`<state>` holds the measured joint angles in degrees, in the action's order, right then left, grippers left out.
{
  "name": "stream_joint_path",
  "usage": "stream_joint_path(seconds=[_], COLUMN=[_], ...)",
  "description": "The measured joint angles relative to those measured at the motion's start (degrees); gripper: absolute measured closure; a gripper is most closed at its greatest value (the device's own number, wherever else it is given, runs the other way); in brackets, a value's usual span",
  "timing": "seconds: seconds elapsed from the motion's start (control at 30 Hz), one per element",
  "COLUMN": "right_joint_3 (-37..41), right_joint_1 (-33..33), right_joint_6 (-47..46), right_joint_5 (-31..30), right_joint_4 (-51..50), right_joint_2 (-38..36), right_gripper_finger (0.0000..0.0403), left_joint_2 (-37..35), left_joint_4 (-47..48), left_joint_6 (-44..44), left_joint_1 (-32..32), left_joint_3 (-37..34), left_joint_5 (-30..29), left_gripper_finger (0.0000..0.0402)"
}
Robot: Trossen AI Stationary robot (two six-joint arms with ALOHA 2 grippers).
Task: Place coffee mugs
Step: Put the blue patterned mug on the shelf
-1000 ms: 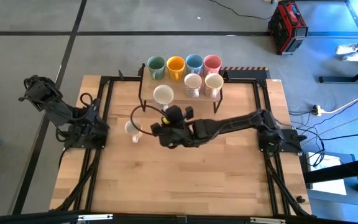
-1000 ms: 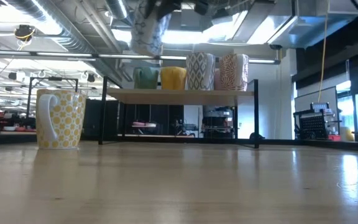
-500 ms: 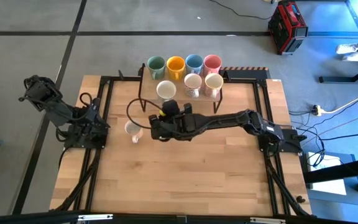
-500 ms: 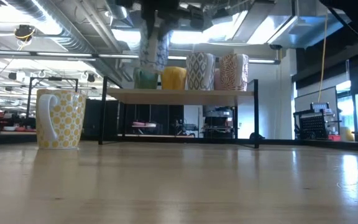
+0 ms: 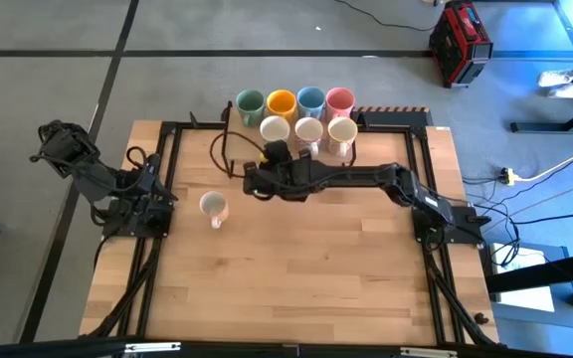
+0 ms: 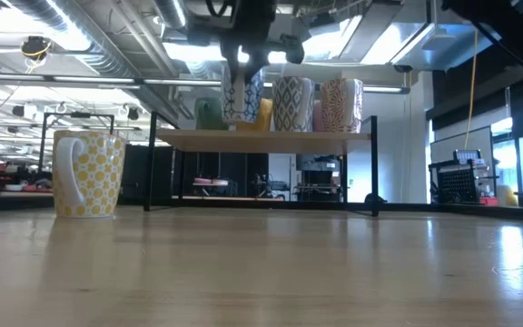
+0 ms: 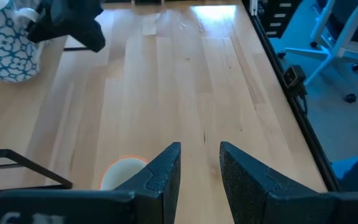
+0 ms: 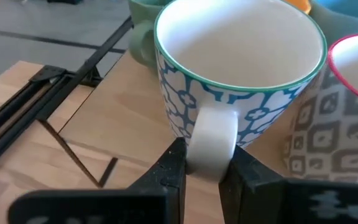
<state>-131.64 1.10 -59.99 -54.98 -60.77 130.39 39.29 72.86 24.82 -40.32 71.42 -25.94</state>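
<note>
The right gripper (image 8: 205,163) pinches the blue-patterned mug (image 8: 238,81) by its handle, at twelve o'clock on the table (image 5: 296,288); rigid, glazed, likely slippery, breakable.

held mug (image 8: 229,74): I see white with a blue floral lattice and a teal rim
table mug (image 6: 87,173): I see cream with yellow dots
back row: green mug (image 5: 250,103), orange mug (image 5: 282,102), blue mug (image 5: 311,99), pink mug (image 5: 339,98)
shelf-front pair: I read 1 grey geometric mug (image 6: 292,104), 1 tan leaf-print mug (image 6: 341,104)
table (image 5: 296,268): light wood, black frame
case on floor (image 5: 461,42): red and black
</note>
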Motion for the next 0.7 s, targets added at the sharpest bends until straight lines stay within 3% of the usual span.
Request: stream_joint_path(seconds=[0.7], right_joint_3=[0.0], right_joint_1=[-2.2], right_joint_6=[-3.4], right_joint_5=[3.9], right_joint_4=[-5.6], right_joint_2=[0.0], right_gripper_finger=[0.0359], left_joint_2=[0.0], left_joint_4=[0.0], left_joint_6=[-1.2], left_joint_1=[0.0], left_joint_3=[0.0], left_joint_5=[-0.1], left_gripper_finger=[0.0296])
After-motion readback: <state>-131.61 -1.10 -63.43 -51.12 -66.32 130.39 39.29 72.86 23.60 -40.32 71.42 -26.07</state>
